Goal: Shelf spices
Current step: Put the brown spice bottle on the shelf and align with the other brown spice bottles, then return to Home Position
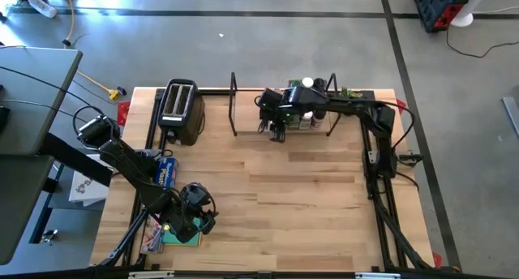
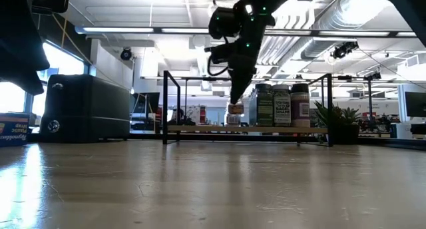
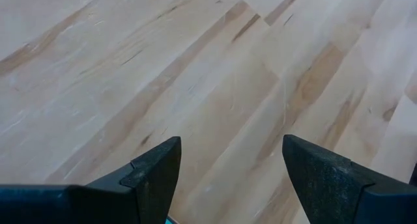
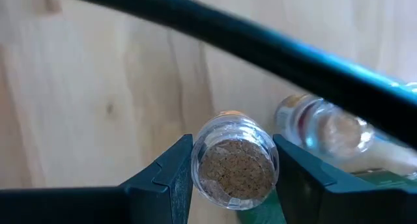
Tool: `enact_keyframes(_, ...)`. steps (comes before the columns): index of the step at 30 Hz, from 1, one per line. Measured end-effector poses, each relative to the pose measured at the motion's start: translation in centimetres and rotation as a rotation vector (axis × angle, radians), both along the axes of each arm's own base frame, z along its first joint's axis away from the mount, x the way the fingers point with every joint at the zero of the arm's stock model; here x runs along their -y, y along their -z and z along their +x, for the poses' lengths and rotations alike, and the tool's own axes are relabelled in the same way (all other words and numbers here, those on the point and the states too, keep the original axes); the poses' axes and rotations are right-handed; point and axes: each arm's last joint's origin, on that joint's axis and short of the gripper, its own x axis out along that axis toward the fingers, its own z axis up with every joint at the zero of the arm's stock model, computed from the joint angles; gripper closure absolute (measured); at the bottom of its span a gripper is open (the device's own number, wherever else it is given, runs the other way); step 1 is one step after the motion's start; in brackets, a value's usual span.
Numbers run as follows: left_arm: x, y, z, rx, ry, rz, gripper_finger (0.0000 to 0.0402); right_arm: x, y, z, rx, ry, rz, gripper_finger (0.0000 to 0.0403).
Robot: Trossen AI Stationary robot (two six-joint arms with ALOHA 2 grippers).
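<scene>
My right gripper (image 1: 277,131) hangs at the near edge of the shelf (image 1: 243,109), shut on a small clear glass spice jar (image 4: 234,162) with a cork stopper. In the low view this jar (image 2: 234,114) sits just over the wooden board (image 2: 200,128), left of three taller spice jars (image 2: 281,104) that stand on the board. Another clear jar (image 4: 322,129) shows close behind the held one. My left gripper (image 1: 197,210) waits open above bare table near the front left corner, its fingers (image 3: 159,175) around nothing. My right gripper pinches the jar's glass sides just below the cork top (image 4: 195,165) between its two fingers (image 4: 296,178). They come from above, pointing steeply down. The jar stands upright with its cork toward the wrist; whether its base touches the board, I cannot tell.
A black toaster (image 1: 180,110) stands left of the shelf. A blue box (image 1: 166,172) and a teal item (image 1: 174,237) lie by the left arm. A potted plant (image 2: 336,119) sits right of the shelf. A black cable on my right arm crosses above the jar.
</scene>
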Motion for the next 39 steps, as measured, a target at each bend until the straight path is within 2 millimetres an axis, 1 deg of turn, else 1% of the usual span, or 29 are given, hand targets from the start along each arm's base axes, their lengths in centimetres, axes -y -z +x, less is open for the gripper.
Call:
enact_keyframes(5, 0.0, 0.0, 0.0, -0.002, -0.004, -0.015, 0.0138, 1.3, 0.9, 0.0, 0.001, 0.089, 0.011, 0.0244)
enact_keyframes(8, 0.0, 0.0, 0.0, -0.002, -0.004, -0.014, 0.0138, 1.8, 1.1, 0.2, 0.024, 0.098, 0.021, 0.0244)
enact_keyframes(12, 0.0, 0.0, 0.0, -0.004, -0.004, -0.015, 0.0138, 2.0, 1.9, 0.3, -0.001, 0.129, 0.009, 0.0244)
enact_keyframes(14, 0.1, 0.0, 0.0, -0.002, -0.008, -0.019, 0.0138, 2.0, 1.9, 0.4, 0.005, 0.138, -0.001, 0.0244)
enact_keyframes(15, 0.0, 0.0, 0.0, -0.003, -0.009, -0.019, 0.0138, 2.1, 1.9, 0.4, 0.002, 0.14, -0.007, 0.024)
enact_keyframes(19, 0.0, 0.0, 0.0, -0.003, -0.017, -0.022, 0.0138, 2.1, 1.9, 0.4, 0.0, 0.144, -0.025, 0.0201)
enact_keyframes(21, 0.0, 0.0, 0.0, -0.002, -0.018, -0.023, 0.0138, 2.1, 1.9, 0.4, 0.005, 0.155, -0.025, 0.0189)
enact_keyframes(28, 0.0, 0.0, 0.0, 0.001, -0.024, -0.028, 0.0138, 2.1, 1.9, 0.4, 0.008, 0.192, -0.011, 0.0182)
enact_keyframes(30, 0.0, 0.0, 0.0, 0.002, -0.024, -0.029, 0.0138, 2.0, 1.6, 0.3, -0.001, 0.202, -0.002, 0.0181)
enact_keyframes(33, 0.0, 0.0, 0.0, 0.002, -0.024, -0.03, 0.0138, 2.1, 0.6, 0.4, -0.002, 0.218, 0.006, 0.018)
enact_keyframes(36, 0.0, 0.0, 0.0, 0.003, -0.025, -0.029, 0.0138, 2.0, -0.9, 0.4, -0.009, 0.217, 0.008, 0.018)
enact_keyframes(39, 0.0, 0.0, 0.0, 0.003, -0.025, -0.028, 0.0138, 1.9, -2.9, 0.3, -0.014, 0.216, 0.009, 0.0179)
